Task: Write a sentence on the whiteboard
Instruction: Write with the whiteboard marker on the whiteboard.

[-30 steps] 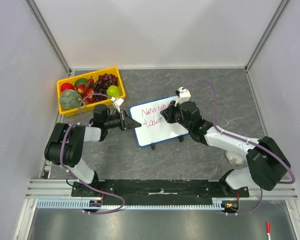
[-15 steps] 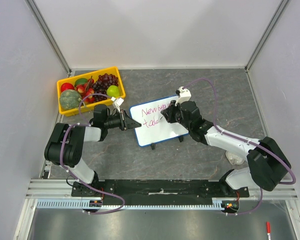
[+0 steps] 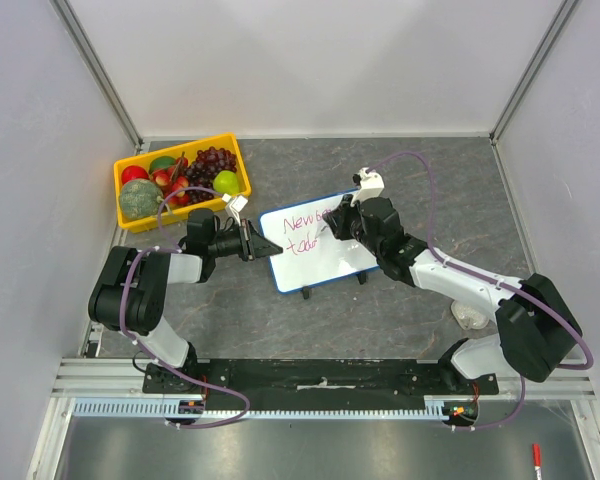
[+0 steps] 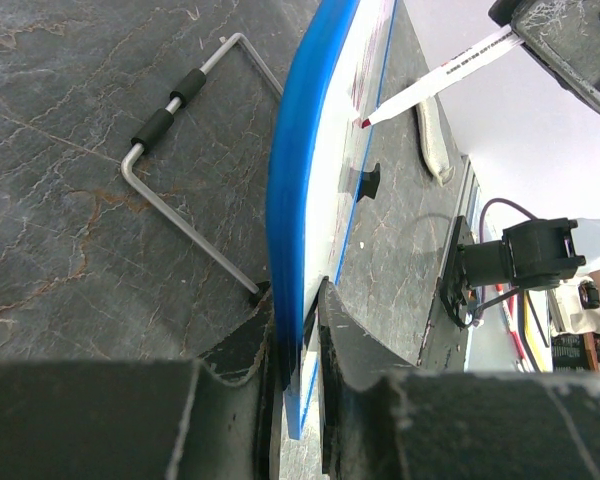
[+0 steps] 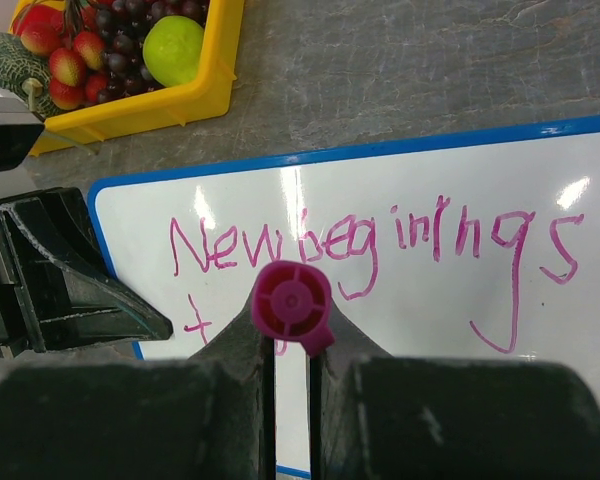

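On the grey counter (image 3: 400,170) the whiteboard (image 3: 320,262) stands propped near the middle, between the two arms, with the yellow tray (image 5: 130,110) of fruit beyond its left end. The left claw (image 4: 298,300) is closed tight on the blue frame at the board's left edge, and the right claw (image 5: 292,335) is clamped round a pink marker (image 4: 435,82) whose tip meets the board's face. The sentence (image 5: 370,250) reads "New beginnings" on top, its second line partly hidden.

The light is bright and even, from above; shadows on the tabletop (image 3: 430,170) are soft. Small white glare spots lie on the whiteboard (image 5: 430,330). In both wrist views the near fingers (image 5: 110,420) are dark and blurred.
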You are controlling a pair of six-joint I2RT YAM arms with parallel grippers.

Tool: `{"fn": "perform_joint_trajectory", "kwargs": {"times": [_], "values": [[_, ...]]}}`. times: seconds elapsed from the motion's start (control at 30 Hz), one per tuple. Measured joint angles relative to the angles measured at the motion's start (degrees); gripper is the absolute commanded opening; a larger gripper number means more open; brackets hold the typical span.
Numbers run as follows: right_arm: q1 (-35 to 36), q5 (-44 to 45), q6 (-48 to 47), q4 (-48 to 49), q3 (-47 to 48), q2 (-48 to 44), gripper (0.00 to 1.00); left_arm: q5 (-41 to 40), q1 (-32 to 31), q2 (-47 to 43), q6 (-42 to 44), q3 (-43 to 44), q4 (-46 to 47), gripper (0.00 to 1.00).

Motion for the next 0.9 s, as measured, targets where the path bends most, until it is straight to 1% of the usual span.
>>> {"fn": "perform_joint_trajectory", "kwargs": {"times": [0.9], "values": [[0.0, -1.2, 0.0, -0.1, -3.0, -1.5, 0.00, -0.2, 0.0, 0.0, 0.0, 0.0, -0.3, 0.02]]}}
